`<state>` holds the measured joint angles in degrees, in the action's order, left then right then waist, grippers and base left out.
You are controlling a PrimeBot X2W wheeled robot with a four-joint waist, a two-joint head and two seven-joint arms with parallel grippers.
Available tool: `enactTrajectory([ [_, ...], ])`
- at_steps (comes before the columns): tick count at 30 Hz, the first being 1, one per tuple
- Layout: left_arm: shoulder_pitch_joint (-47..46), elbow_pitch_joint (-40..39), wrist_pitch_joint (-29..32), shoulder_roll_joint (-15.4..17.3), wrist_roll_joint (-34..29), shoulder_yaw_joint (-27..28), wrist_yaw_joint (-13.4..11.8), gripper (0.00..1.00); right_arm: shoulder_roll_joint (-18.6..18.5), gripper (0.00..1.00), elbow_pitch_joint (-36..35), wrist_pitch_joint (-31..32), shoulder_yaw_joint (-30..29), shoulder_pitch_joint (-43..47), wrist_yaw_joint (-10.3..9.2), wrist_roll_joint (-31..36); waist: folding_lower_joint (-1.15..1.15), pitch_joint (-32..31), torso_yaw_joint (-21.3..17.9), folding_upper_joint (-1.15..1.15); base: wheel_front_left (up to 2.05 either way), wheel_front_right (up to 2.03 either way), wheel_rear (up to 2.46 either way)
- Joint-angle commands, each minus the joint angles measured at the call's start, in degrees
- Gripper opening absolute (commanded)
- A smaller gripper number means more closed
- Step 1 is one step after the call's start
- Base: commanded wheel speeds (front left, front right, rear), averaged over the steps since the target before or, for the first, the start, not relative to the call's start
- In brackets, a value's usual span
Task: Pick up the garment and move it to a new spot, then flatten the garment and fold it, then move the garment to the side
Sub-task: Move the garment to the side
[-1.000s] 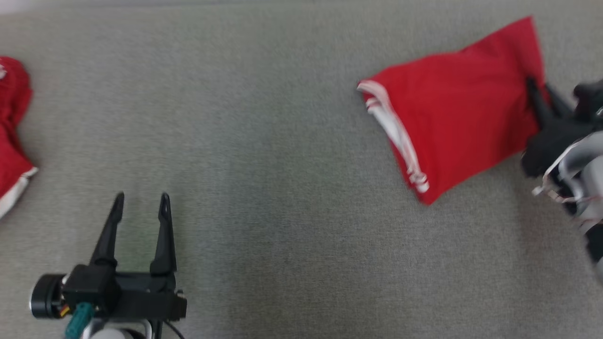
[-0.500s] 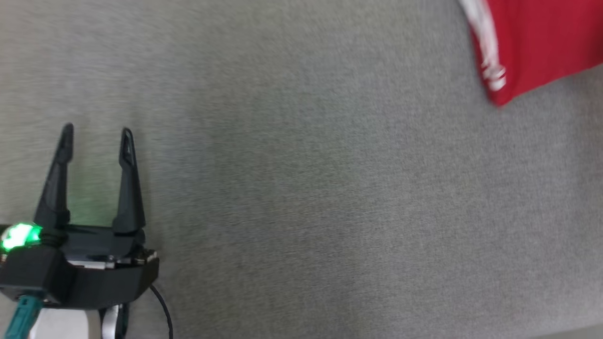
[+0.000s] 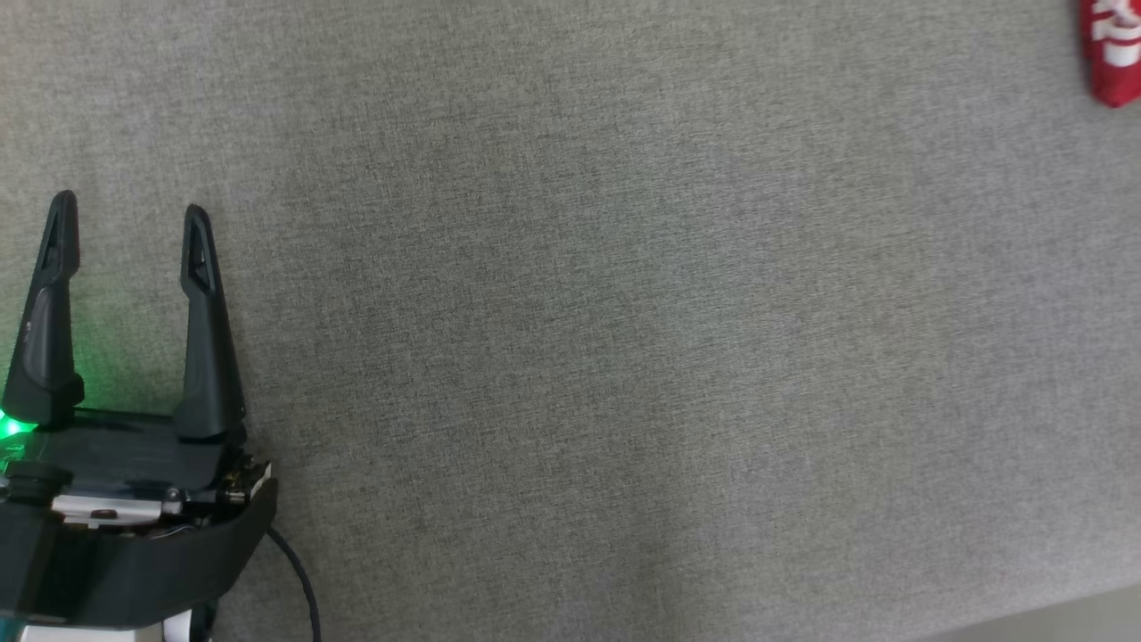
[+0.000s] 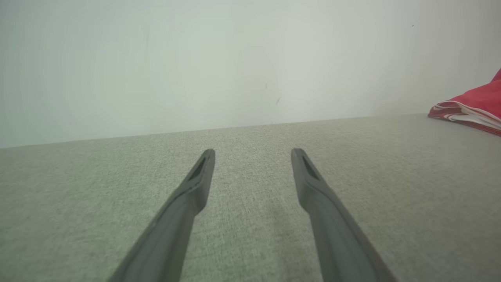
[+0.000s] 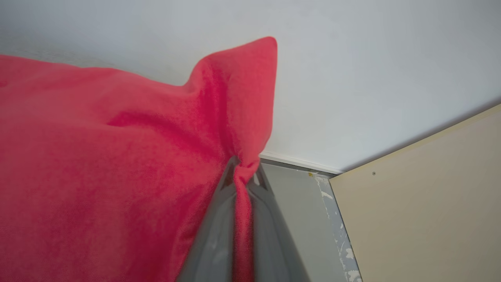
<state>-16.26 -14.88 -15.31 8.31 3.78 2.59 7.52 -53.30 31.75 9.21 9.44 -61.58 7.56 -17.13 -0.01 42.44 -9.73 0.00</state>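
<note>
since a second ago the head camera has swung, leaving the garment [image 3: 1114, 53] at the 2 o'clock corner of the grey surface [image 3: 624, 357]. right gripper [image 5: 245, 172] is clamped on a pinched fold of it. left gripper [image 3: 129, 205], at 8 o'clock, stands spread wide, holding nothing.

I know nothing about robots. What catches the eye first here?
The bright red garment, bunched and pinched between the shut fingers of the right claw, dominates the right wrist view. In the head view, the left claw stands open and empty at the lower left, over a wide grey surface.
</note>
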Motion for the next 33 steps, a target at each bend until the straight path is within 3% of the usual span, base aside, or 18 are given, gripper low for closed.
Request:
enactTrajectory([
  [1, -0.6, 1.8, 0.3, -0.07, -0.12, 0.12, -0.13, 1.0, -0.41, 0.0, -0.29, 0.28, -0.64, -0.54, -0.16, 0.29, 0.01, 0.61, 0.32, 0.0, 0.0, 0.0, 0.0],
  [3, -0.94, 1.79, 0.3, -0.15, -0.14, 0.17, -0.14, 1.0, -0.47, 0.0, -0.7, 0.54, -1.78, -0.44, -0.16, 0.95, 0.01, 0.89, 0.62, 0.0, 0.0, 0.0, 0.0],
  [4, -1.17, 1.85, 0.3, -0.17, -0.2, 0.19, -0.13, 1.0, -0.32, 0.47, -0.98, 0.49, -2.18, -0.23, -0.16, 1.43, 0.01, 0.95, 0.72, 0.0, 0.0, 0.0, 0.0],
  [5, -1.34, 1.96, 0.3, -0.23, -0.24, 0.21, -0.14, 1.0, -0.08, 0.85, -1.2, 0.65, -2.5, 0.08, -0.16, 1.88, 0.01, 0.93, 0.82, 0.0, 0.0, 0.0, 0.0],
  [6, -1.48, 2.07, 0.31, -0.29, -0.25, 0.29, -0.15, 1.0, 0.15, 1.0, -1.31, 0.87, -2.89, 0.37, -0.16, 2.25, 0.01, 0.91, 0.9, 0.0, 0.0, 0.0, 0.0],
  [19, 2.65, 3.82, 0.2, -2.3, 0.3, 2.42, -0.47, 1.0, 7.64, 1.0, -3.88, -2.31, -7.56, 4.48, -0.16, 5.36, 0.01, -8.61, 2.29, 0.0, 0.0, 0.0, 0.0],
  [30, 9.62, 9.02, 0.09, -3.85, 1.12, 5.1, -1.39, 1.0, 18.31, 1.0, -6.69, -9.65, -6.24, 13.37, -0.16, 4.62, 0.01, -21.56, 4.65, 0.0, 0.0, 0.0, 0.0],
  [33, 11.94, 10.76, 0.09, -4.23, 0.95, 5.18, -1.43, 1.0, 22.89, 1.0, -7.54, -11.86, -5.44, 17.7, -0.16, 4.51, 0.01, -25.87, 5.58, 0.0, 0.0, 0.0, 0.0],
])
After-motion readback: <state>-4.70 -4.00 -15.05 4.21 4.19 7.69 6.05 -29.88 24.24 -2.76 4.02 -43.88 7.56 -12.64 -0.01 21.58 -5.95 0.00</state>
